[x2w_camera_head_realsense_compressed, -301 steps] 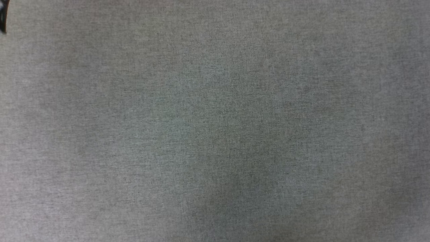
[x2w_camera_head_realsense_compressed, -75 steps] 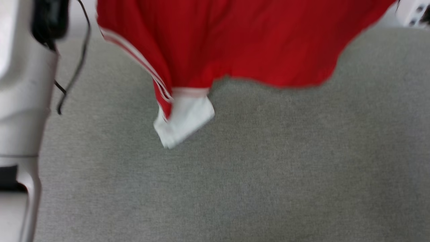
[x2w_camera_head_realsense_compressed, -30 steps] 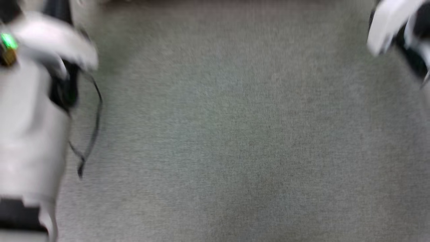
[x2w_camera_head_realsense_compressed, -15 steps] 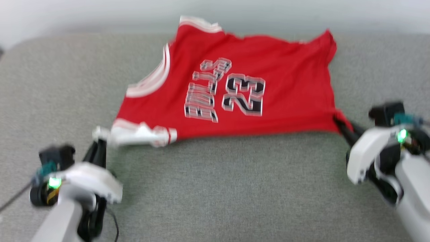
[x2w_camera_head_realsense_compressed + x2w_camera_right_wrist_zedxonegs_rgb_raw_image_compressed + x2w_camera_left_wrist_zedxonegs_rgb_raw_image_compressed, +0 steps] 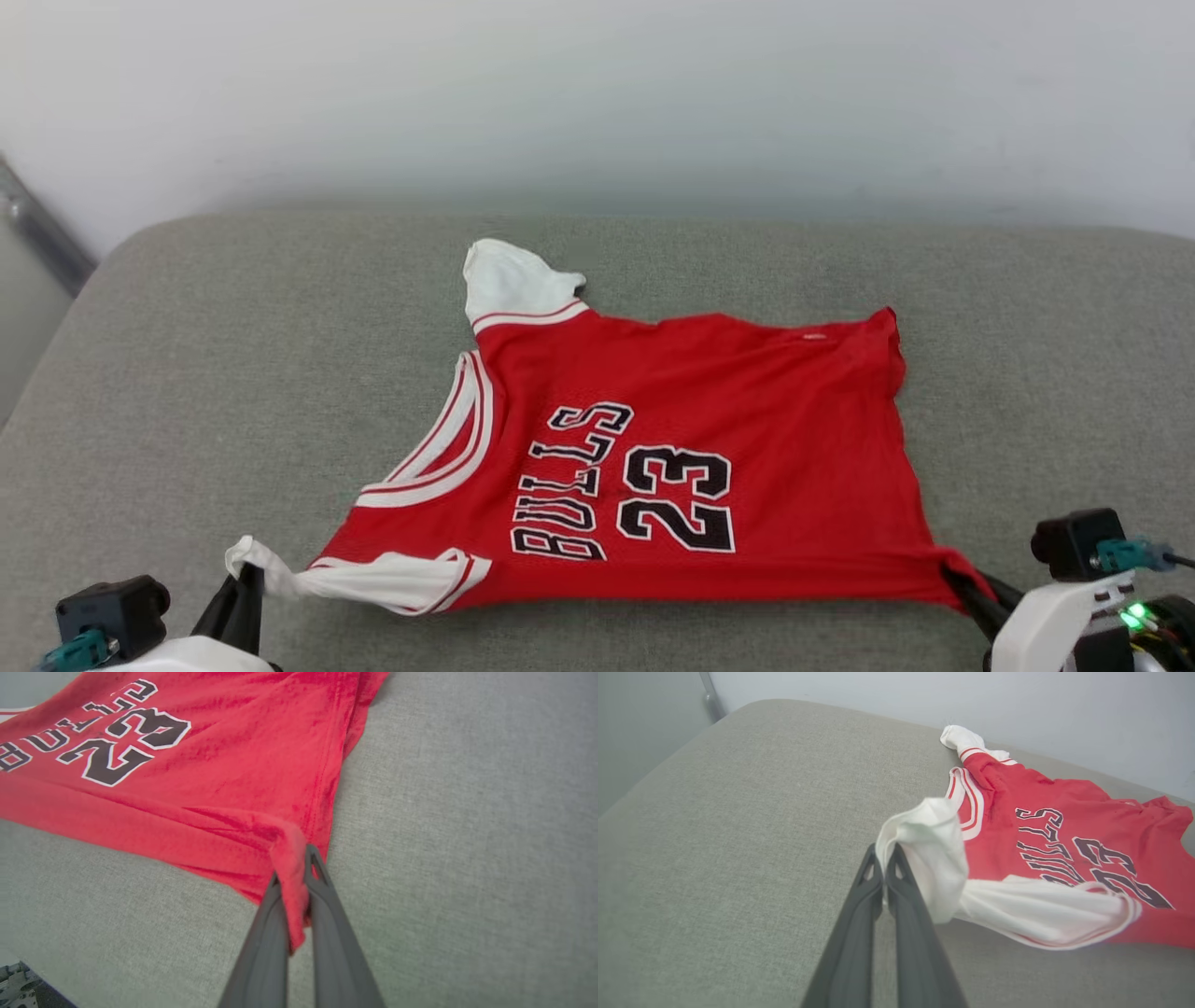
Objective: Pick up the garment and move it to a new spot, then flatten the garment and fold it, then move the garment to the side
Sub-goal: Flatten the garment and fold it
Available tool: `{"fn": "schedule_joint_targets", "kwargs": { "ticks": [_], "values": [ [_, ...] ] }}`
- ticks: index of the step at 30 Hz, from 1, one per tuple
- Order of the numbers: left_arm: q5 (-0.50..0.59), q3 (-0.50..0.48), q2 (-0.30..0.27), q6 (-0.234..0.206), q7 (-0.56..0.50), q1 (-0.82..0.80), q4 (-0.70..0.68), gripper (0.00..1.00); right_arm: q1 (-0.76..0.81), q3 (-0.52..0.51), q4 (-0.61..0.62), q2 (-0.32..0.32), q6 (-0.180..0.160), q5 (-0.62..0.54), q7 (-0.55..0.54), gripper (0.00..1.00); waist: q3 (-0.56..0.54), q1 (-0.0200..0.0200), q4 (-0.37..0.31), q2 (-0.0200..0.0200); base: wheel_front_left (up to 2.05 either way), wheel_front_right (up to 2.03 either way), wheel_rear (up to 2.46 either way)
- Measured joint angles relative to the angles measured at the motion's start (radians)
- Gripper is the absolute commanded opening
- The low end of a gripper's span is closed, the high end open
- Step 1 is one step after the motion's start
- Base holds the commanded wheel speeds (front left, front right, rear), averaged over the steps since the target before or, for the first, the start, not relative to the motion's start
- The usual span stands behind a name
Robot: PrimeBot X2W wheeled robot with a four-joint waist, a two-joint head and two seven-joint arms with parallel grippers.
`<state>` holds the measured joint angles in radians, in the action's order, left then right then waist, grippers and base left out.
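The garment (image 5: 709, 439) is a red jersey with white sleeves and black lettering, spread across the grey cushion (image 5: 233, 355). My left gripper (image 5: 245, 574) is shut on the tip of its near white sleeve (image 5: 934, 849) at the lower left. My right gripper (image 5: 954, 577) is shut on the red hem corner (image 5: 292, 858) at the lower right. The near edge is stretched between the two grippers and lifted slightly off the cushion. The far sleeve (image 5: 509, 280) lies crumpled toward the wall. In the wrist views both pairs of fingers (image 5: 882, 877) (image 5: 296, 877) pinch cloth.
A pale wall (image 5: 597, 93) rises behind the cushion's far edge. The cushion's left edge drops off near a grey strip (image 5: 37, 233). Bare grey fabric stretches left (image 5: 738, 812) and right (image 5: 467, 812) of the garment.
The head camera has tilted up, bringing wall and whole garment into view. The garment now lies spread on the cushion, its near edge held taut between both shut grippers.
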<state>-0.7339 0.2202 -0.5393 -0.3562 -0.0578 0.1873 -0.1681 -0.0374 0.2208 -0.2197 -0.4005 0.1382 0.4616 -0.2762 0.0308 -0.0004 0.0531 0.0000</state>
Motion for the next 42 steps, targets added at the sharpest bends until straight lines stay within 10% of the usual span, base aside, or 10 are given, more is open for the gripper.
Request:
{"fn": "schedule_joint_targets", "kwargs": {
  "ticks": [7,12,30,31,32,33,35,42],
  "values": [
    [-0.019,-0.009,-0.021,-0.039,-0.057,0.048,-0.117,0.0,0.126,-0.122,0.218,0.049,-0.001,-0.05,-0.175,0.0,-0.007,0.0001,0.005,0.0001,0.0,0.0,0.0],
    [-0.02,0.034,-0.019,0.017,-0.081,-0.063,-0.065,0.0,0.089,-0.125,0.256,0.077,-0.006,-0.076,-0.267,0.0,0.04,0.0003,-0.001,0.0,0.0,0.0,0.0],
    [-0.072,0.128,0.107,0.208,-0.109,-0.474,0.375,0.0,-0.278,0.022,0.012,0.063,-0.006,-0.082,-0.231,0.0,0.303,0.0006,-0.028,0.0,0.0,0.0,0.0],
    [-0.079,0.132,0.114,0.217,-0.109,-0.481,0.393,0.0,-0.284,0.029,-0.001,0.063,-0.006,-0.082,-0.215,0.18,0.304,0.0006,-0.028,0.0,0.0,0.0,0.0],
    [-0.085,0.137,0.115,0.228,-0.127,-0.489,0.412,0.11,-0.287,0.032,-0.015,0.066,-0.006,-0.079,-0.2,0.43,0.303,0.0006,-0.028,0.0,0.0,0.0,0.0],
    [-0.096,0.136,0.118,0.236,-0.127,-0.495,0.425,0.38,-0.288,0.036,-0.027,0.067,-0.007,-0.074,-0.184,0.95,0.299,0.0006,-0.028,0.0001,0.0,0.0,0.0],
    [-0.098,0.133,0.133,0.241,-0.113,-0.496,0.447,1.0,-0.284,0.041,-0.044,0.07,-0.006,-0.072,-0.136,1.0,0.288,0.0006,-0.027,0.0001,0.0,0.0,0.0],
    [-0.121,0.113,0.126,0.24,-0.091,-0.458,0.472,1.0,-0.204,-0.007,-0.04,0.099,-0.007,-0.088,0.091,1.0,0.217,0.0006,-0.027,0.0,0.0,0.0,0.0]
  ]
}}
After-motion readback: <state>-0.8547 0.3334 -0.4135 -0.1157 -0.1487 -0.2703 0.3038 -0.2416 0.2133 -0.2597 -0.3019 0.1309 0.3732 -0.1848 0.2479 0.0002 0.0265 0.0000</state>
